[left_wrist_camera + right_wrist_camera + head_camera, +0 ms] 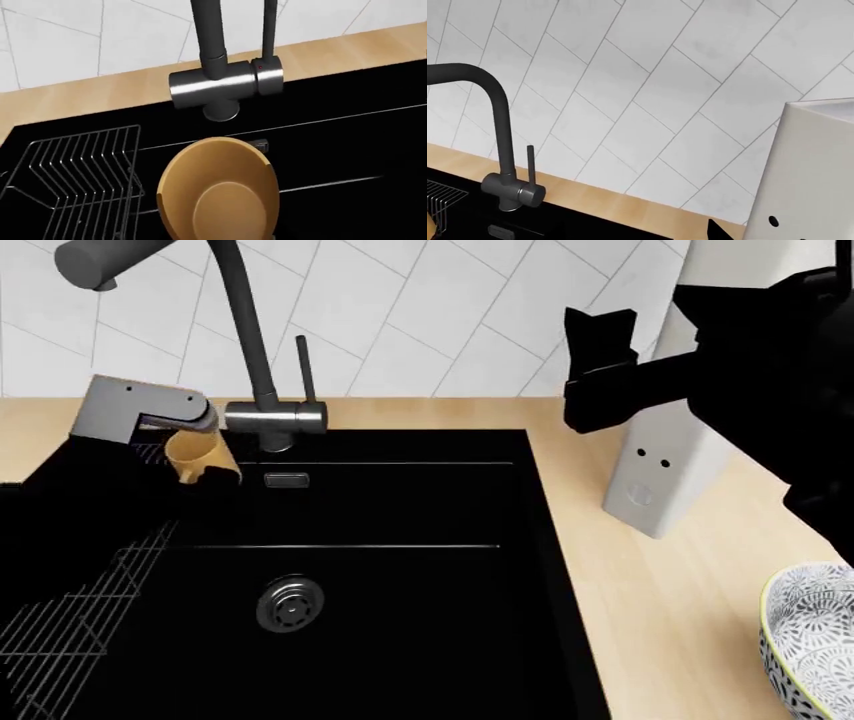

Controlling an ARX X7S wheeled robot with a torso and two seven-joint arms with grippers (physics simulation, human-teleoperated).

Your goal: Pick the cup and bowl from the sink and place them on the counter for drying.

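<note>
The tan-orange cup is held in my left gripper, which is shut on it, above the back left of the black sink and beside the faucet base. In the left wrist view the cup fills the lower middle with its mouth open toward the camera, and the fingers are hidden. The speckled white bowl sits on the beige counter at the front right. My right gripper is raised above the counter right of the sink, open and empty. One of its fingertips shows in the right wrist view.
The dark gooseneck faucet stands close behind the cup. A wire rack lies in the sink's left part, and the round drain is in its floor. A tall white box stands on the counter under my right arm.
</note>
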